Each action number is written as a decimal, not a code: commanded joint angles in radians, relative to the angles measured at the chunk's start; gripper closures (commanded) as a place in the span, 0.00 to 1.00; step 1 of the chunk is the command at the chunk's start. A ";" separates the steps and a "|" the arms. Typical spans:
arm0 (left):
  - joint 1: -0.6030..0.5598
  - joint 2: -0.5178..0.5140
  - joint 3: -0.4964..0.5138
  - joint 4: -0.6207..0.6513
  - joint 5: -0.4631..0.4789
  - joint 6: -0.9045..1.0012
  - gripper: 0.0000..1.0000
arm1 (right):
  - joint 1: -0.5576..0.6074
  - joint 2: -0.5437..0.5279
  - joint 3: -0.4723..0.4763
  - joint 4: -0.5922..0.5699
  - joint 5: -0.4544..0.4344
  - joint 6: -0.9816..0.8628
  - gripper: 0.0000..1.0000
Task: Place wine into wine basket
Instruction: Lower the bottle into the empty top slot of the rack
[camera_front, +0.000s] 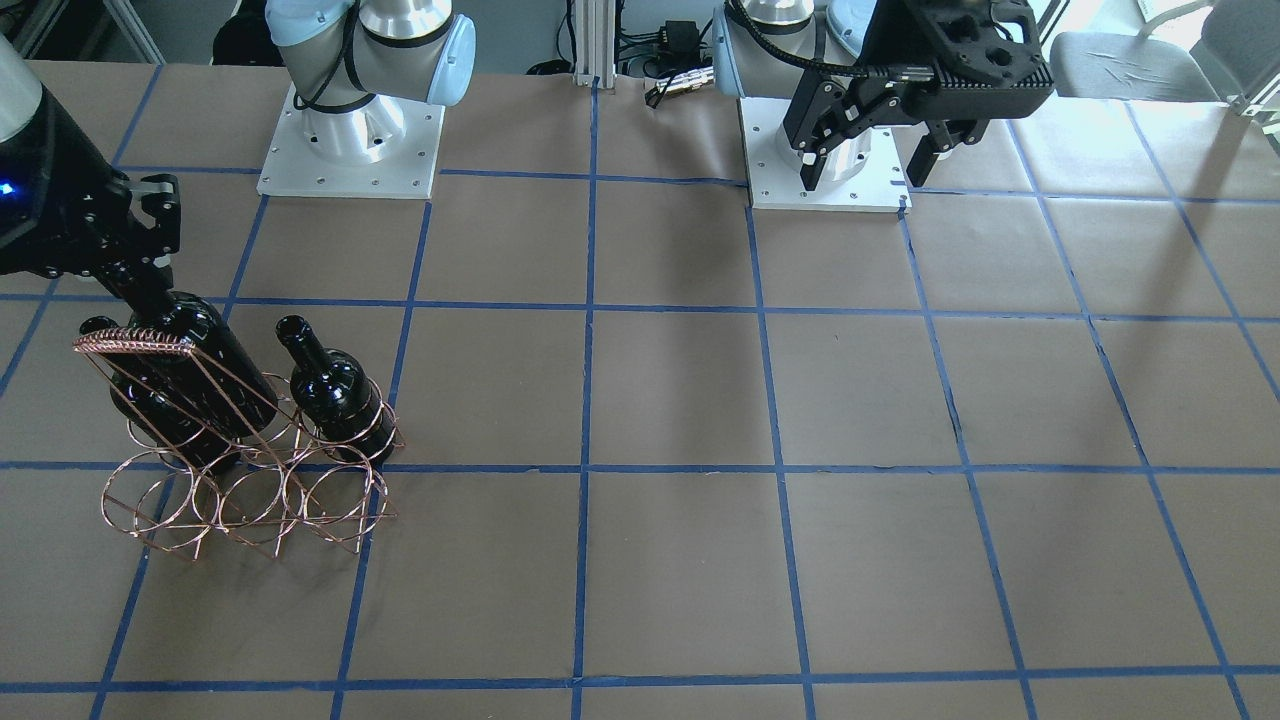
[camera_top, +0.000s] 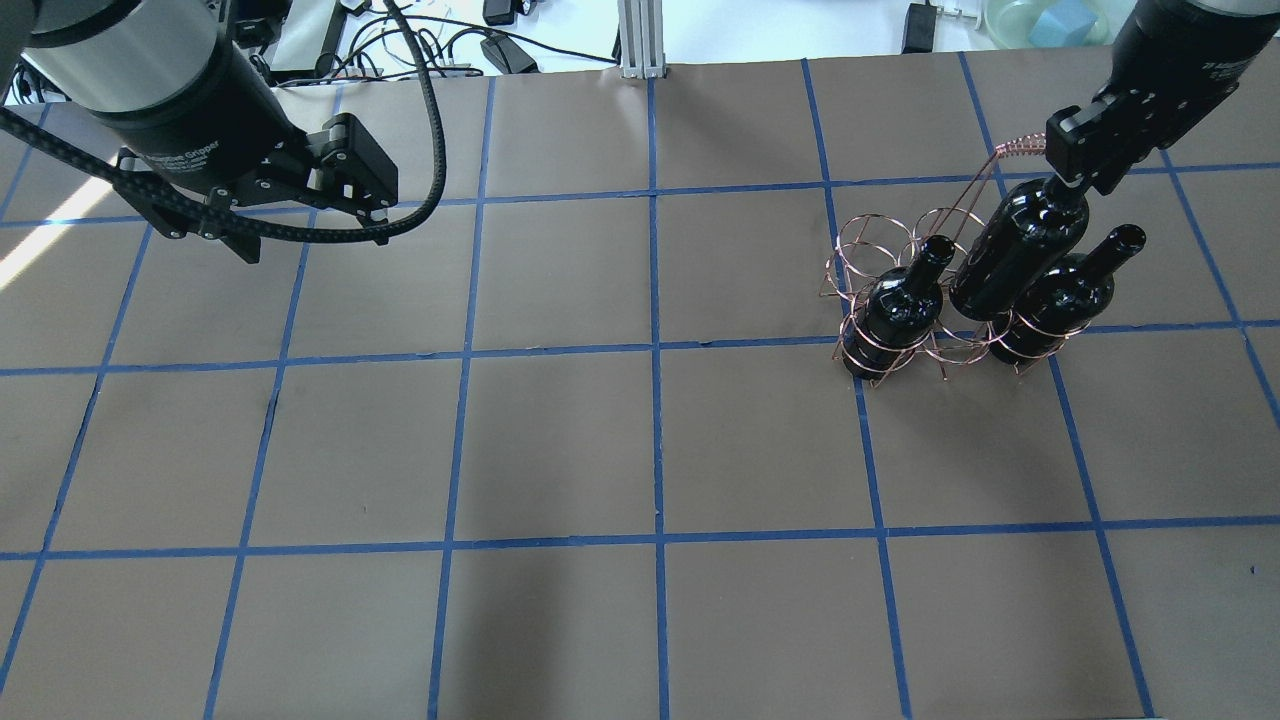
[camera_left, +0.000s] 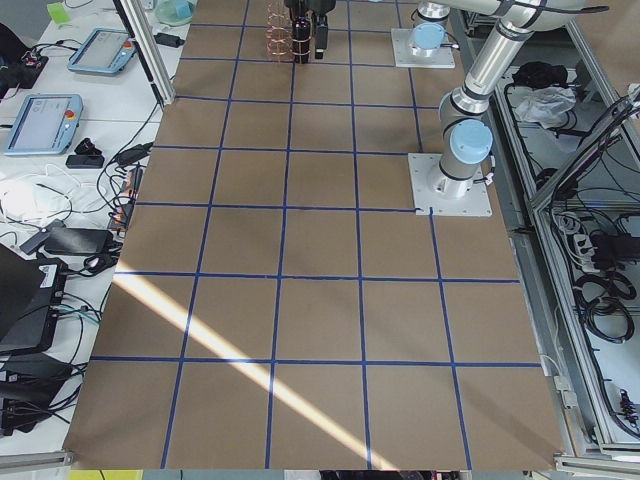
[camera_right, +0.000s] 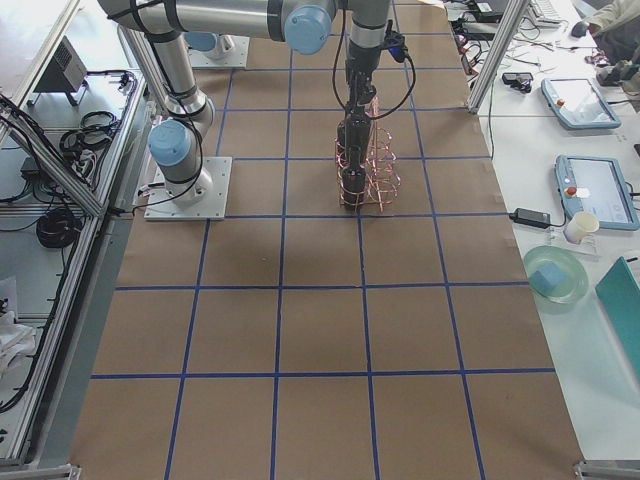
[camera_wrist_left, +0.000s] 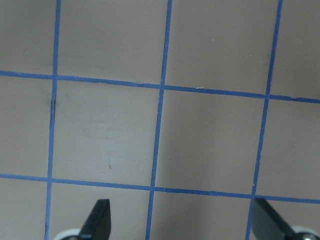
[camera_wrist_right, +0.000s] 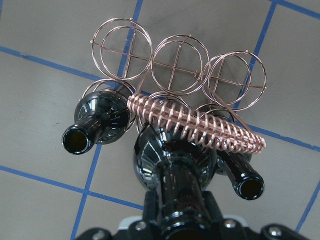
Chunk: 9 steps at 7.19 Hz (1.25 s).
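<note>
Copper handle (camera_wrist_right: 195, 122) runs beside your wine (camera_top: 1015, 250) at the overhead view's right, other bottles (camera_top: 900, 305) flanking it in the wine basket (camera_wrist_right: 171, 67); right gripper (camera_top: 1072, 180) pinches its neck, left gripper (camera_wrist_left: 182, 217) gapes empty.

Bright, even light with soft shadows beneath wine basket (camera_front: 245, 478); white glints on glossy wine (camera_wrist_right: 150, 160) just beyond right gripper (camera_wrist_right: 175, 226), blurred at frame bottom. Crisp focus ahead of left gripper (camera_wrist_left: 180, 222), fingers (camera_wrist_left: 97, 220) dark and slightly soft. Hard sun streak across table (camera_left: 320, 240) in left side view, far from both grippers.
</note>
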 joint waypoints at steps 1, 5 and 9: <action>0.003 -0.002 -0.002 0.005 -0.002 0.000 0.00 | 0.001 0.002 0.009 0.000 0.002 0.001 1.00; 0.002 0.001 -0.005 0.003 0.004 0.000 0.00 | 0.001 0.011 0.021 -0.020 0.005 -0.001 1.00; 0.001 0.001 -0.006 -0.001 0.003 0.000 0.00 | 0.001 0.070 0.099 -0.145 0.042 0.004 1.00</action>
